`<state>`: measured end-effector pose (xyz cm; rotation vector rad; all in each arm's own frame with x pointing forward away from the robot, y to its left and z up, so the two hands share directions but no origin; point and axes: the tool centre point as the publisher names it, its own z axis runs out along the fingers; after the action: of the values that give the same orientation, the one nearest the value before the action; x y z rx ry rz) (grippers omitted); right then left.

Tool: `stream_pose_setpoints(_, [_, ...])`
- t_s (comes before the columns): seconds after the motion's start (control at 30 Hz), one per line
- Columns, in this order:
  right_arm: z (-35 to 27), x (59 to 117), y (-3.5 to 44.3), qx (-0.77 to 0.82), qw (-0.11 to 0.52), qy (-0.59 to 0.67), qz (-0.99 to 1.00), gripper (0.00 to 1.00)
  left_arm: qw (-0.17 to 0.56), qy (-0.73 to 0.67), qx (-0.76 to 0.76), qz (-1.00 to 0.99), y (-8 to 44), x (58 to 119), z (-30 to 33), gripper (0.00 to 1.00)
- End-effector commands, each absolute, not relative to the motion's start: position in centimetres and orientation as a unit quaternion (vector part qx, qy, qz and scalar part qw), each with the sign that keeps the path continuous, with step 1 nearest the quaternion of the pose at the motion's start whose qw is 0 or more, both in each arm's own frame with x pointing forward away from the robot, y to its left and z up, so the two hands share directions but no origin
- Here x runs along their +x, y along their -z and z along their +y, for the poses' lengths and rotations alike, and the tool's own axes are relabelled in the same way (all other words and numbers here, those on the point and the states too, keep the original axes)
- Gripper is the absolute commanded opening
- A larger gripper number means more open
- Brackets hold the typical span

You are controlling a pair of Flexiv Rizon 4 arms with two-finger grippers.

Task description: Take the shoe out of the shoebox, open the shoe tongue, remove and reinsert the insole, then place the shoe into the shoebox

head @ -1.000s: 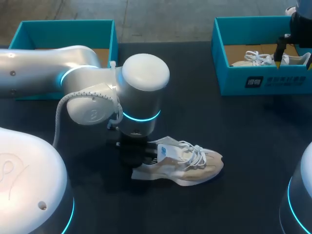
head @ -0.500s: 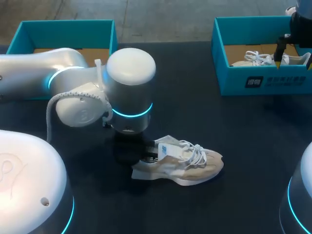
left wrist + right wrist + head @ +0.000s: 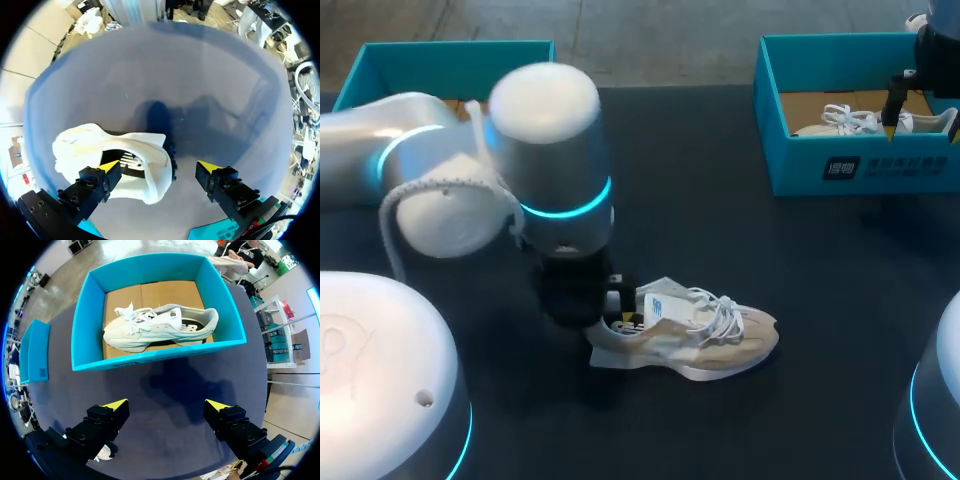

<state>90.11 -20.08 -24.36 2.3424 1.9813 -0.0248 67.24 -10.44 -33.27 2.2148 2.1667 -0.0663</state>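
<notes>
One shoe (image 3: pixel 692 338) stands upright on its sole a little below the middle of the head view, on the dark table (image 3: pixel 720 230). It is out of the box, so I judge that the work on the tongue and the insole is the step now. The left arm (image 3: pixel 550 150) comes in from the left of that view and stands over the heel end. In the left wrist view the left gripper (image 3: pixel 159 166) has its jaws wide apart. One finger is just at the heel opening and the other is over bare table, so it holds nothing. This looks like the gripper has let go and is drawing up out of the shoe.

The right gripper (image 3: pixel 167 404) waits in front of the blue shoebox (image 3: pixel 860 165) in the upper right, its jaws also wide and empty. A second shoe (image 3: pixel 160 327) rests inside on brown cardboard. Another blue box (image 3: pixel 450 60) sits in the upper left.

The shoe is pale cream and beige, soft in the upper part, with white laces and a thick curved sole. The boxes are stiff, with straight walls. The table looks matt and smooth.
</notes>
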Motion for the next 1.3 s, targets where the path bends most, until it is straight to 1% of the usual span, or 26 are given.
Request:
stream_pose_setpoints(0.03, [-20.1,90.0,24.4,0.763,0.037,0.007,0.645,1.0,0.056,0.065,0.706,0.703,29.4,66.4,-8.1,1.0])
stream_pose_setpoints(0.1, [-20.1,90.0,24.4,0.763,0.037,0.007,0.645,1.0,0.056,0.075,0.696,0.712,28.2,66.3,-7.8,1.0])
stream_pose_setpoints(0.23, [-20.1,90.0,24.4,0.763,0.037,0.007,0.645,1.0,0.028,0.095,0.667,0.738,26.3,65.5,-6.8,1.0])
stream_pose_setpoints(0.43, [-20.1,90.0,24.4,0.763,0.037,0.007,0.645,1.0,0.021,0.186,0.589,0.786,24.5,64.7,-4.4,1.0])
stream_pose_setpoints(0.5, [-20.1,90.0,24.4,0.763,0.037,0.007,0.645,1.0,0.008,0.209,0.562,0.8,24.3,64.6,-3.8,1.0])
stream_pose_setpoints(0.6, [-20.1,90.0,24.4,0.763,0.037,0.007,0.645,1.0,-0.024,0.191,0.522,0.831,24.5,64.6,-3.0,1.0])
stream_pose_setpoints(0.67, [-20.1,90.0,24.4,0.763,0.037,0.007,0.645,1.0,-0.055,0.12,0.502,0.855,25.1,64.5,-2.6,1.0])
stream_pose_setpoints(1.13, [-20.1,90.0,24.4,0.763,0.037,0.007,0.645,1.0,-0.055,0.12,0.502,0.855,25.1,64.5,-2.6,1.0])
stream_pose_setpoints(1.17, [-20.1,90.0,24.4,0.763,0.037,0.007,0.645,1.0,-0.086,0.132,0.488,0.859,24.8,64.7,-2.5,1.0])
stream_pose_setpoints(1.27, [-20.1,90.0,24.4,0.763,0.037,0.007,0.645,1.0,-0.116,0.168,0.438,0.875,25.1,65.0,-2.0,1.0])
stream_pose_setpoints(1.3, [-20.1,90.0,24.4,0.763,0.037,0.007,0.645,1.0,-0.114,0.18,0.403,0.89,25.4,65.1,-1.7,1.0])
